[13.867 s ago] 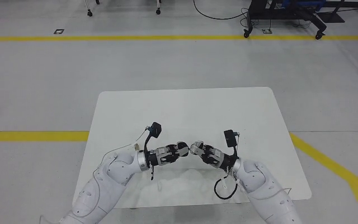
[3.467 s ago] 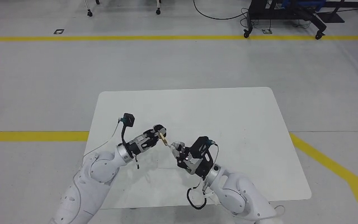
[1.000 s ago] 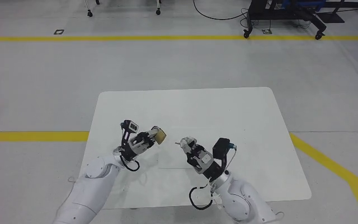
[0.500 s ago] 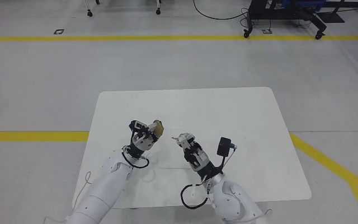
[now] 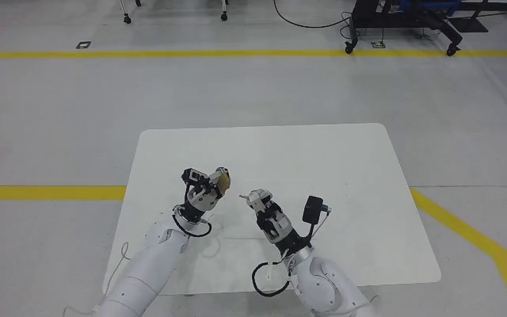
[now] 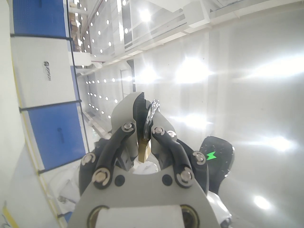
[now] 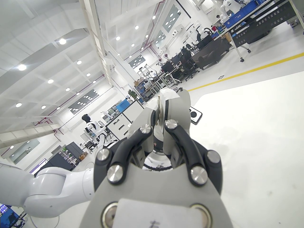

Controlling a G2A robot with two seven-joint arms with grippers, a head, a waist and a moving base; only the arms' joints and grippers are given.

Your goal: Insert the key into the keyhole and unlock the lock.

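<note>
In the top view my left gripper point(image 5: 218, 184) is held above the left-centre of the white table point(image 5: 341, 158), shut on a brass padlock point(image 5: 223, 181). In the left wrist view the padlock's brass body point(image 6: 144, 151) sits between the fingers, with its silver shackle point(image 6: 153, 109) sticking out past the tips of my left gripper point(image 6: 148, 112). My right gripper point(image 5: 255, 198) is a short way to the right of the lock, shut on a small metal key point(image 5: 245, 196). In the right wrist view the key point(image 7: 159, 111) is pinched edge-on in my right gripper point(image 7: 161, 106). Key and lock are apart.
Bare white tabletop point(image 7: 249, 119) lies around and beyond both grippers. Yellow floor lines point(image 5: 238, 54) run past the table, and wheeled carts point(image 5: 404, 20) stand far behind it.
3.5 s ago the key tip and lock were together between the grippers; they have since separated. Over the last second the left wrist swung up and turned the lock, and the right gripper shifted slightly left.
</note>
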